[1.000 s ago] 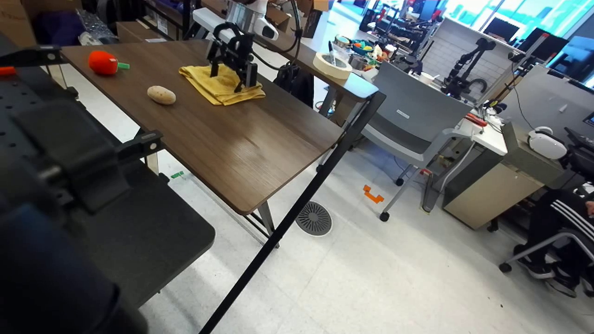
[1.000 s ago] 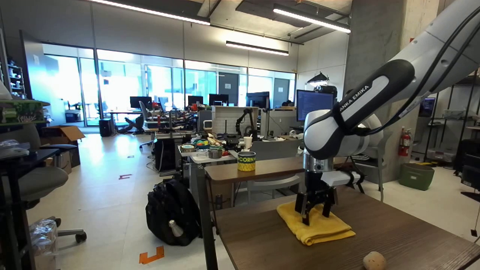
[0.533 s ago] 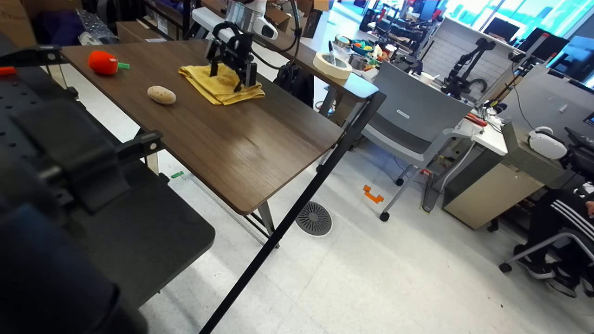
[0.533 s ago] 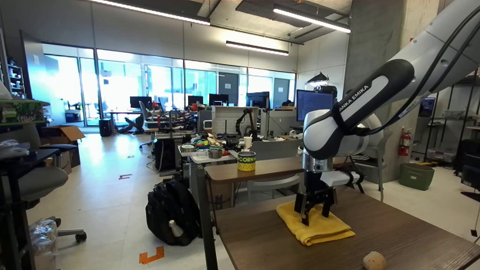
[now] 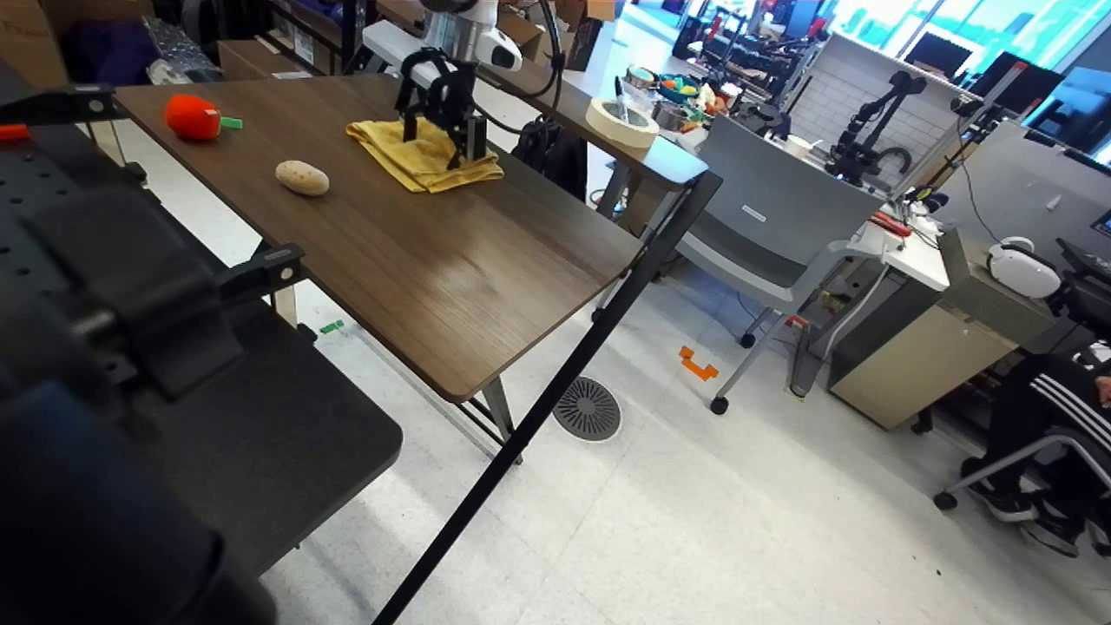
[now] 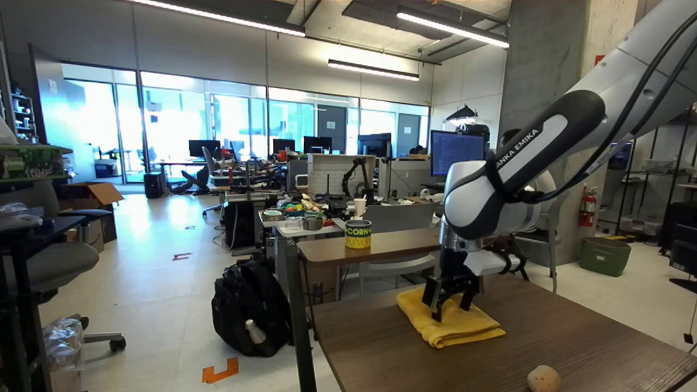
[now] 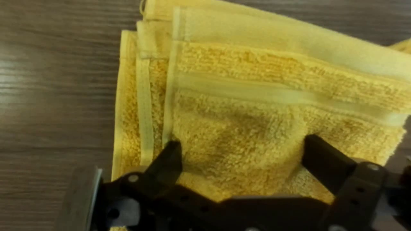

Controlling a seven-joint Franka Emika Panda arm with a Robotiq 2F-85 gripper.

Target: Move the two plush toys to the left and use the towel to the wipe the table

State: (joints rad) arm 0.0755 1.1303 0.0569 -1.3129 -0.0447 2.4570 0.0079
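Jaws spread wide and nothing pinched between them, a Robotiq gripper (image 7: 242,141) stood tips-down on a folded yellow terry towel (image 7: 257,109) lying on a dark wood-grain table (image 5: 434,269). Over the last second gripper and towel had shifted together: in both exterior views the towel sat slightly farther from the beige plush toy (image 5: 302,178), which had not moved. The slide suggested a wiping stroke under way, with the towel pushed along under pressure rather than grasped.

In an exterior view the beige plush toy lay left of the towel, near the table's edge, and the red-orange plush toy (image 5: 193,117) lay beyond it at the upper left of the frame. Both looked already out of the towel's way, though whether they rested on the side the task called left could not be told.

Contact between tips and towel was dark and blurred in the wrist view, where the gripper hid the towel's lower part and the frame's top and right edges cut into it. In an exterior view, the white Franka Emika arm (image 6: 550,141) ran out of frame at upper right, the bottom edge cropped the beige plush toy, and the red-orange plush toy did not appear.
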